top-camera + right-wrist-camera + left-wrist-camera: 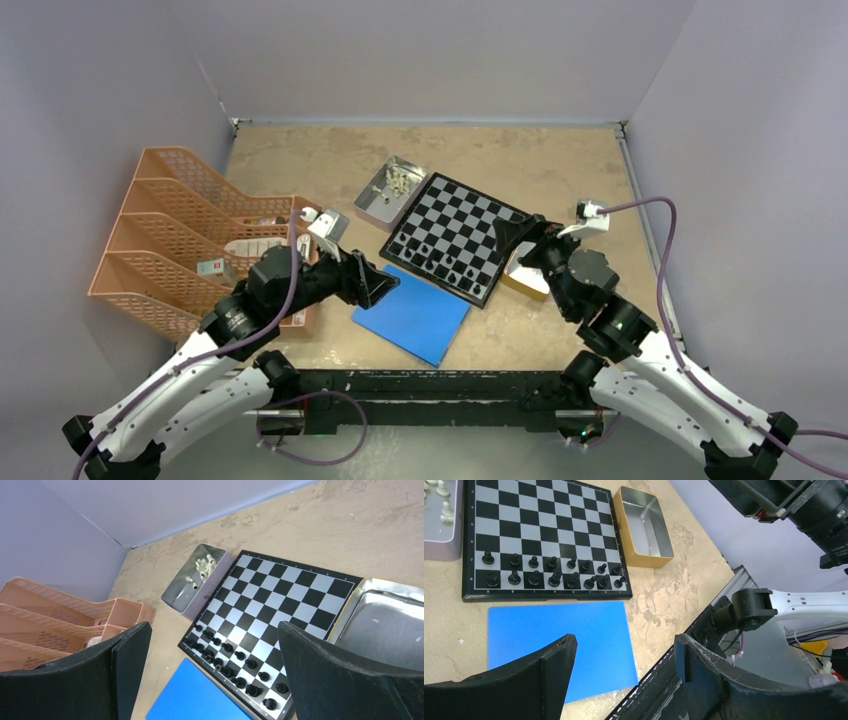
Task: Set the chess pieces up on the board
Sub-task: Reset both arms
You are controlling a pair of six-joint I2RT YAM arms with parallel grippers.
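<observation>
The board [470,215] lies tilted in the middle of the table. Several black chess pieces [445,265] fill its two nearest rows, seen also in the left wrist view [551,572] and the right wrist view [235,655]. The cream chess pieces [395,183] lie loose in a pale tin [180,592] beside the board's far left edge. My left gripper [385,285] hangs open over the blue sheet [559,640], holding nothing. At the board's right corner my right gripper [510,235] is open and empty, above the table.
An empty gold-sided tin [644,527] sits against the board's right side, under my right arm. Orange stacked file trays [180,240] stand along the left. The blue sheet [412,315] lies just in front of the board, near the table's front rail [420,385].
</observation>
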